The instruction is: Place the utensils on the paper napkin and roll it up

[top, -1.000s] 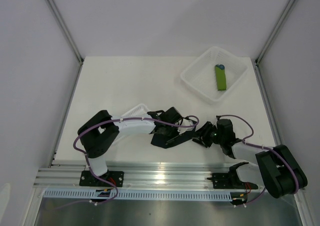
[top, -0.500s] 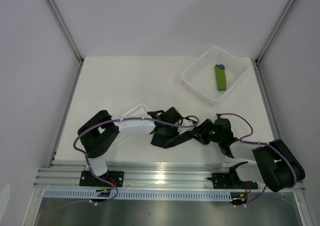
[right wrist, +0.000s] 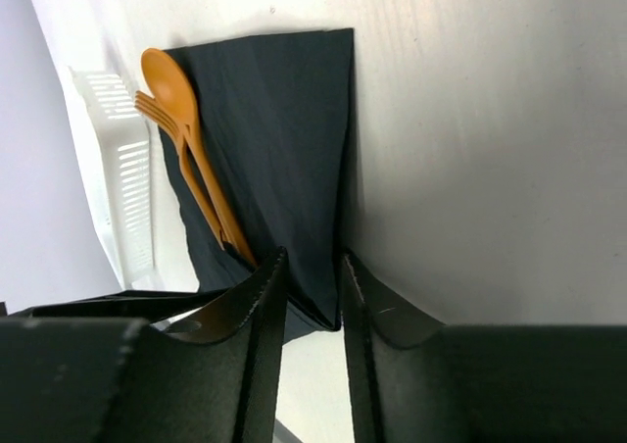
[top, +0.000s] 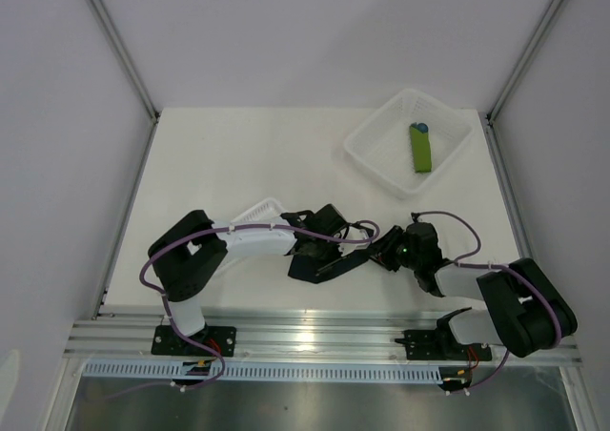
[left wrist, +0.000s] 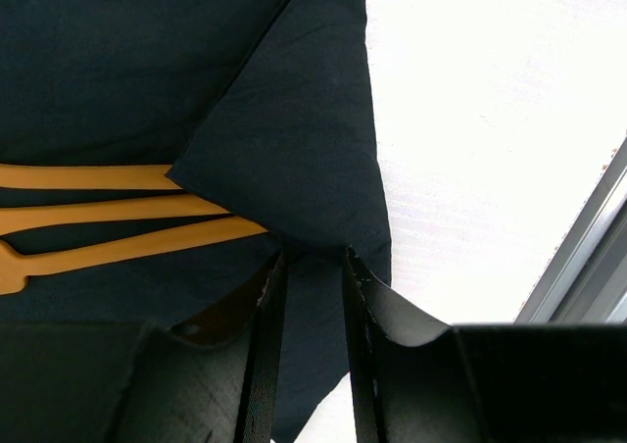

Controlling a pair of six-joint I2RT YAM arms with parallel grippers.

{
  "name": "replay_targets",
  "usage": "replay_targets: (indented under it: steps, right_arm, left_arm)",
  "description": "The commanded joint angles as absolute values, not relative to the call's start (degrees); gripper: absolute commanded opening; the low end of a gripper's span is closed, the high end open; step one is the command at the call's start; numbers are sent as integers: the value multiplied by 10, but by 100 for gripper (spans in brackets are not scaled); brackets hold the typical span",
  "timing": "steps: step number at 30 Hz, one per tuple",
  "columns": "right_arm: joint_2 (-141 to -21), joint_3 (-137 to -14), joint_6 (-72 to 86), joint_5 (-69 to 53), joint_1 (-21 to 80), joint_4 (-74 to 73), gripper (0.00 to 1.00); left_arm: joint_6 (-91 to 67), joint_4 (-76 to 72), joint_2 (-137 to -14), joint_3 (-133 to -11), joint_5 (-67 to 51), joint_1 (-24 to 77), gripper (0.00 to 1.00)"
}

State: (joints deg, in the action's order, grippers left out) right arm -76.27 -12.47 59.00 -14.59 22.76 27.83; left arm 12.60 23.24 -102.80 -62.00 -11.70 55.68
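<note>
Three orange utensils [left wrist: 98, 208] lie side by side on the black paper napkin [left wrist: 284, 139], one corner folded over their handles. That fold sits just ahead of the left gripper [left wrist: 312, 267], whose jaws are still part open. The right gripper [right wrist: 312, 271] is closing on the napkin's other edge between its tips; since a second ago it has slid slightly toward the back of the white table [left wrist: 470, 120]

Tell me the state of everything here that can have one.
utensils: stacked on napkin, handles under its fold
napkin: one corner folded over the handles
left gripper: part open at napkin fold
right gripper: jaws narrow at napkin corner, grip unclear
green roll: lying in basket
</note>
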Motion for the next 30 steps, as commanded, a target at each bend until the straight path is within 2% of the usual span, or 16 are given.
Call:
replay_targets:
  steps: [1, 7, 12, 21, 30]
  right_arm:
    - [-767, -140, 562, -120, 229, 274, 26]
    - [-749, -142, 547, -113, 232, 250, 9]
    - [-722, -150, 521, -91, 257, 207, 0]
    - [-662, -187, 478, 0, 344, 107, 0]
    - [-644, -207, 458, 73, 406, 83, 0]
  left_arm:
    - [133, 250, -1036, -627, -105, 553, 33]
    - [133, 250, -1036, -626, -105, 552, 33]
    - [133, 251, -1037, -629, -107, 548, 33]
    - [127, 261, -1040, -635, -119, 538, 33]
    - [123, 265, -1044, -639, -124, 533, 33]
